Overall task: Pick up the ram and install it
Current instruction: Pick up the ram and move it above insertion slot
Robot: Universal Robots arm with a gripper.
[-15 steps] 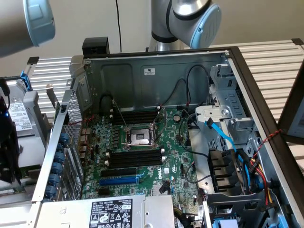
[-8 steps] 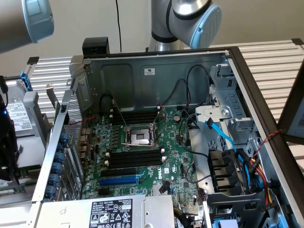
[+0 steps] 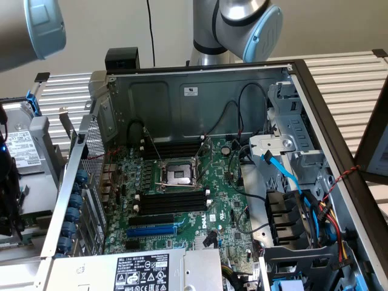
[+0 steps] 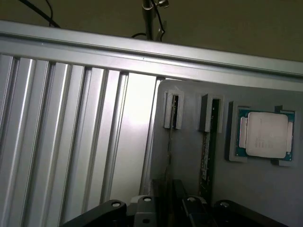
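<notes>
A black-and-grey tool is cropped by the wrist view's edge. The long dark-green ram stick, edge-on in a pale grey plastic holder, has one end hidden behind the tool, its chips blurred. In the exterior view, the silver power supply carries a black label that runs off-frame, print illegible.

Open computer case on slatted aluminium table. Green motherboard inside: CPU socket central, black memory slots adjacent, 1 blue expansion slot. Processor seated in grey tray.
</notes>
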